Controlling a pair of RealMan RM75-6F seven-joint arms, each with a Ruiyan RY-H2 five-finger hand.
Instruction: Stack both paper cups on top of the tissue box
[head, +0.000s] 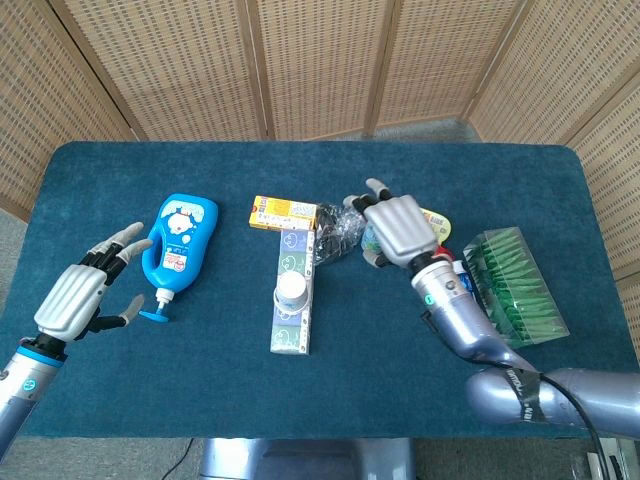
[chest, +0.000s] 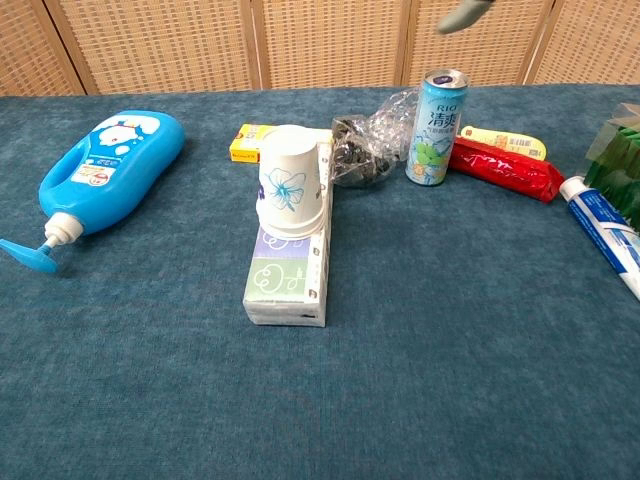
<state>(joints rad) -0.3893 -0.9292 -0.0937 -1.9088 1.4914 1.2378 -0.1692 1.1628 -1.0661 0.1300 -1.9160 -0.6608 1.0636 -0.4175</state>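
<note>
Two white paper cups with blue flowers (chest: 291, 181) stand nested upside down on the long green-and-white tissue box (chest: 290, 277), seen from above as a white disc, the cups (head: 292, 293), on the tissue box (head: 294, 330). My right hand (head: 398, 228) hovers open above the can and snack packs, well right of the cups; only one fingertip (chest: 462, 14) shows at the top of the chest view. My left hand (head: 82, 292) is open at the table's left, beside the blue bottle, holding nothing.
A blue pump bottle (chest: 95, 175) lies at the left. Behind the box is a yellow pack (chest: 245, 141); to its right are a crumpled clear bag (chest: 369, 148), a RIO can (chest: 437, 113), a red pack (chest: 505, 169), toothpaste (chest: 607, 233) and a green pack (head: 515, 285).
</note>
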